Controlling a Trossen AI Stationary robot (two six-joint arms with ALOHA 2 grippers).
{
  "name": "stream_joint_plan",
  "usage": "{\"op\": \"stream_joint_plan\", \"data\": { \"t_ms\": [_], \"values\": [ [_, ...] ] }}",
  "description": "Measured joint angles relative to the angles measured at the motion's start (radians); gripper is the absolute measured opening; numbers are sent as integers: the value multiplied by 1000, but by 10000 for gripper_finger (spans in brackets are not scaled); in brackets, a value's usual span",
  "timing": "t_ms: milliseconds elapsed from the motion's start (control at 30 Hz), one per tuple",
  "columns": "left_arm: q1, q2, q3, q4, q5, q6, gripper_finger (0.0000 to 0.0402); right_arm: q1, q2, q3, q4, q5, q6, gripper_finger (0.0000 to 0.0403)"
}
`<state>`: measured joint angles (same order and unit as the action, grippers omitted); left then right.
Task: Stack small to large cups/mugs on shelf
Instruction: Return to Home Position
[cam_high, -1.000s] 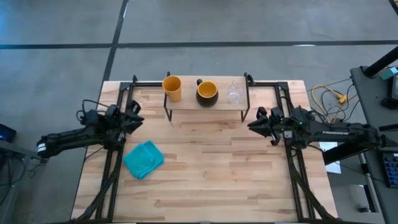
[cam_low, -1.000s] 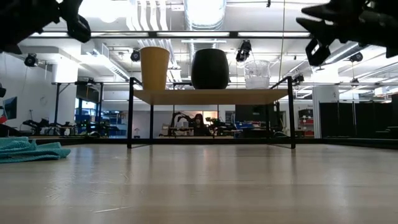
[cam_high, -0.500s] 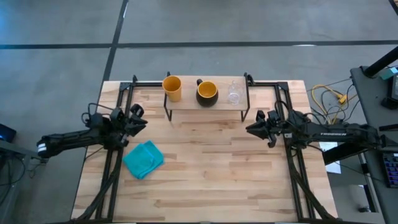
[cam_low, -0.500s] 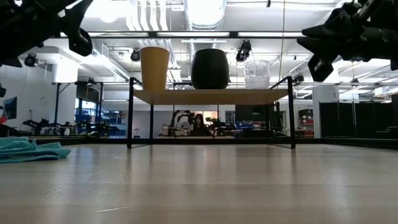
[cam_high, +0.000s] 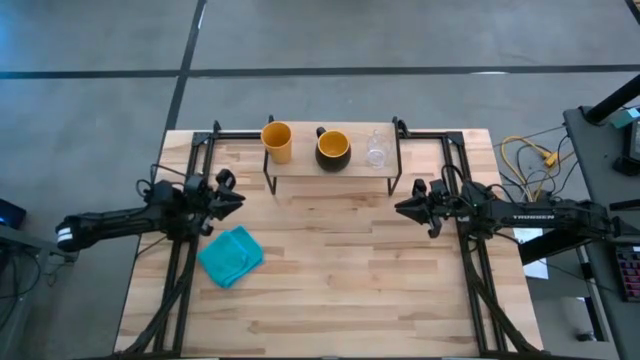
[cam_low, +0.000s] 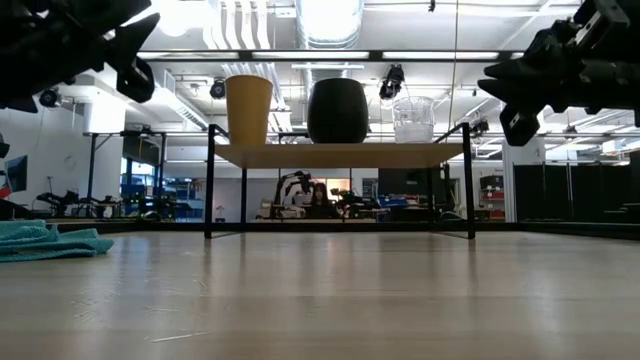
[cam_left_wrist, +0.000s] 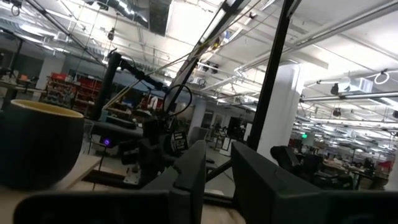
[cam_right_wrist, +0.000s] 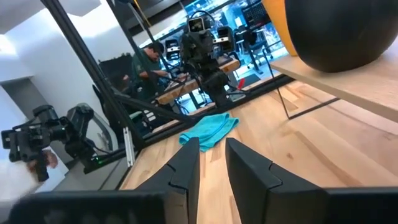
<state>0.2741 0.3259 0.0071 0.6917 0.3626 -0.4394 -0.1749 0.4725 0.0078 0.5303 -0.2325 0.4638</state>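
Yellow-orange cup (cam_high: 277, 140), dark mug (cam_high: 333, 149) and clear glass (cam_high: 377, 150) lined up on the shelf (cam_high: 305, 166), left gripper (cam_high: 236, 196) and right gripper (cam_high: 401, 208) off its front corners, empty, fingers seemingly slightly apart, with only a clipped shelf leg likely to topple the glass.

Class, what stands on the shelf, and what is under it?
On the shelf stand a yellow cup, a dark mug and a clear glass, side by side. From above its top hides the space beneath; the low view shows only its legs.
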Motion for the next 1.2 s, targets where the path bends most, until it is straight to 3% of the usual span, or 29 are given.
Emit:
{"op": "stream_joint_plan", "data": {
  "t_ms": [600,1200],
  "values": [
    [0,-16,-2,0,0,1,63,0,-20,1,-3,-1,-4,69],
    [0,-264,-3,4,0,1,63,0,-367,2,-5,-2,-4,69]
  ]
}}
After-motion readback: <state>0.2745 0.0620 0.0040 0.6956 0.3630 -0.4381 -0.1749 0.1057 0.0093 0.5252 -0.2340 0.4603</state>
